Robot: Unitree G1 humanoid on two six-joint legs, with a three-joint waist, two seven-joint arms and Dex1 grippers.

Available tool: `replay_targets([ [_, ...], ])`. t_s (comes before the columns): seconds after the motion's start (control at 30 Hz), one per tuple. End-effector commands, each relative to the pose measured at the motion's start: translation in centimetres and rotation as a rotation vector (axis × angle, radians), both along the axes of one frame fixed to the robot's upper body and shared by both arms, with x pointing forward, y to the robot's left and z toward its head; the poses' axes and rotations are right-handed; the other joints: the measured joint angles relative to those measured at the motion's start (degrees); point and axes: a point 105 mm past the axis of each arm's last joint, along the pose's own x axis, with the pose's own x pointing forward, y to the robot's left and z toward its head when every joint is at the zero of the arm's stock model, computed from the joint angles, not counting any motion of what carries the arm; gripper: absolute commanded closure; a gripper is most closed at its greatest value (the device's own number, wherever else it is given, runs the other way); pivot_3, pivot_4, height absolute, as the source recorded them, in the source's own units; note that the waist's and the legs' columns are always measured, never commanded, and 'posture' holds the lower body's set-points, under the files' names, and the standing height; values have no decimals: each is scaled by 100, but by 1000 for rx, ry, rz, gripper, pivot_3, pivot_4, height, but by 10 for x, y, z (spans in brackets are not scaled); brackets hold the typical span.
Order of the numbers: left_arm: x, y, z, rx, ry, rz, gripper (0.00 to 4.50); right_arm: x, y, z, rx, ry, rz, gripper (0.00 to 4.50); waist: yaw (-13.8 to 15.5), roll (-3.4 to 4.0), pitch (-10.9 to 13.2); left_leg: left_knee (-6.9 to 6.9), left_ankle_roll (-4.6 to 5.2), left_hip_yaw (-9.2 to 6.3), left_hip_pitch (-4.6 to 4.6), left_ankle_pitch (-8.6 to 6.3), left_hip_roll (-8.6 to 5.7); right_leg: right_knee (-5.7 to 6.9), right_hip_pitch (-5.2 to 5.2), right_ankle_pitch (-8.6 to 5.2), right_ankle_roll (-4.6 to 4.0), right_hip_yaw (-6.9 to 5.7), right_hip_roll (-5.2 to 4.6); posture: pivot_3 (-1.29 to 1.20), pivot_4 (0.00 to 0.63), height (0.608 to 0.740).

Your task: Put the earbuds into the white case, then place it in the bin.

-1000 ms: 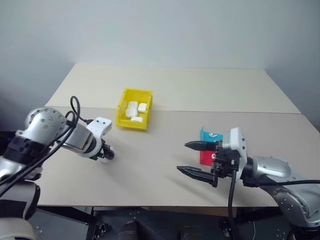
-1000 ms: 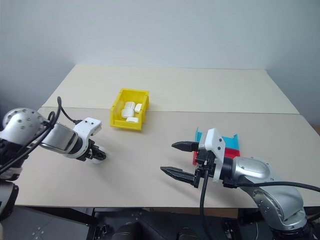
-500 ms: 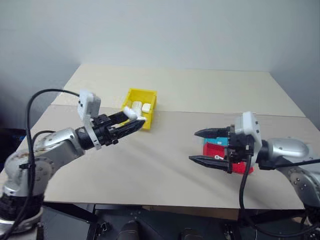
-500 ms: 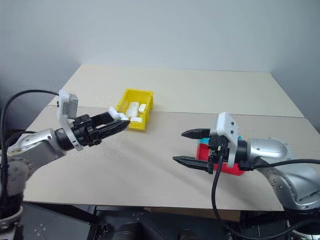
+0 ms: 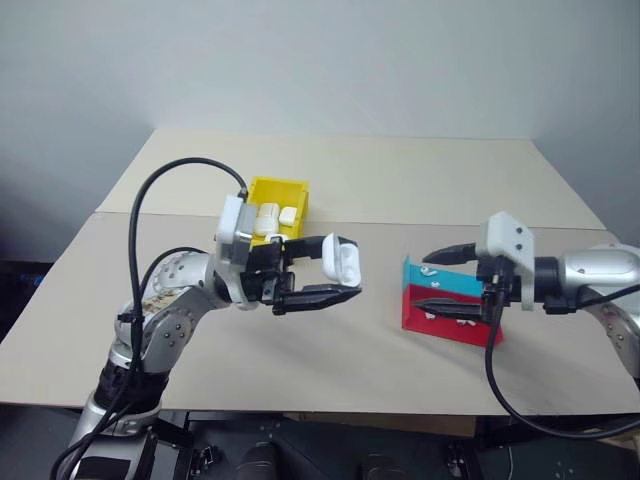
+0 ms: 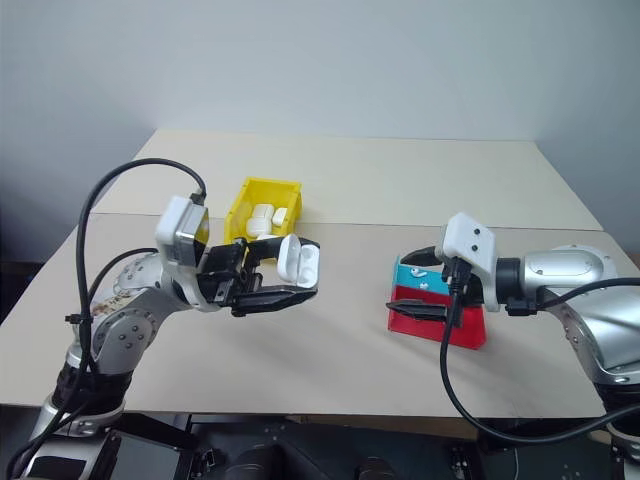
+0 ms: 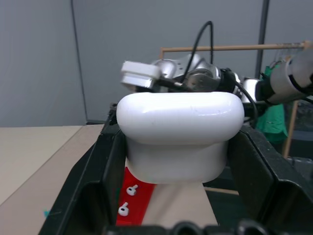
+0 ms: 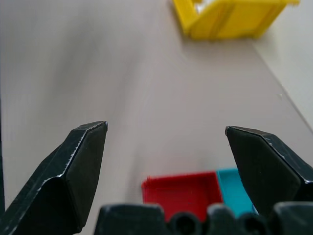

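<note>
Left end effector (image 5: 335,275) grips the case (image 5: 342,260), lid open, held above the desk (image 5: 300,340) right of the bin (image 5: 272,203). Right end effector (image 5: 447,281), jaws wide and empty, hovers over the red tray (image 5: 455,322) holding the earbuds (image 7: 127,199). Recommendation: pinch one earbud by its stem; keep the case steady.

Even soft light; faint shadows; table (image 8: 122,88) motion-blurred in right wrist view.

red tray (image 5: 455,318) touching teal tray (image 5: 440,279) on beige table (image 5: 420,180); other white cases (image 5: 272,215).
</note>
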Motion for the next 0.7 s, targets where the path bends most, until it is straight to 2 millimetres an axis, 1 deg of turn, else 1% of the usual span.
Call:
replay_targets([
  [0.03,-5,-4,4,-5,-56,-44,1695,9,-13,-2,-143,-2,-59,0,-3,0,0,1,0,0,-1,0,0,0,-1,0,0,0,0,0,150,740],
  [0.1,-5,-7,1,-1,-65,-54,1695,11,-18,-8,-223,17,-46,0,-6,0,0,2,1,0,0,0,0,-1,0,0,0,0,0,0,150,740],
  [0.17,-7,-10,-2,3,-73,-64,1695,12,-21,-14,-295,21,-22,369,0,0,0,2,2,0,0,-1,0,-1,0,0,0,-1,0,0,150,740],
  [0.2,-8,-12,-3,0,-72,-67,1695,14,-21,-17,-315,31,-14,587,-3,1,0,2,2,-1,-2,-1,0,-2,-1,-1,1,-2,0,0,150,740],
  [0.3,-8,-16,-4,-16,-67,-60,1695,22,-21,-24,-358,42,-9,1509,-19,1,0,3,2,1,-3,-1,0,-1,-2,-1,1,0,0,0,150,740],
  [0.37,-7,-18,-4,-27,-60,-45,1695,24,-20,-32,-402,57,17,1509,-34,2,0,4,2,1,-2,-1,1,1,-2,-1,1,0,0,0,150,740],
  [0.47,-7,-17,-5,-30,-49,-30,1695,34,-21,-47,-459,75,21,1509,-67,2,0,5,2,0,-1,-1,3,1,-1,-1,1,0,2,0,150,740],
  [0.7,-9,-15,-5,-39,-37,-2,1695,48,-20,-63,-491,118,20,1509,-74,3,0,7,2,1,-3,-2,3,1,-2,0,1,0,1,0,150,740],
])
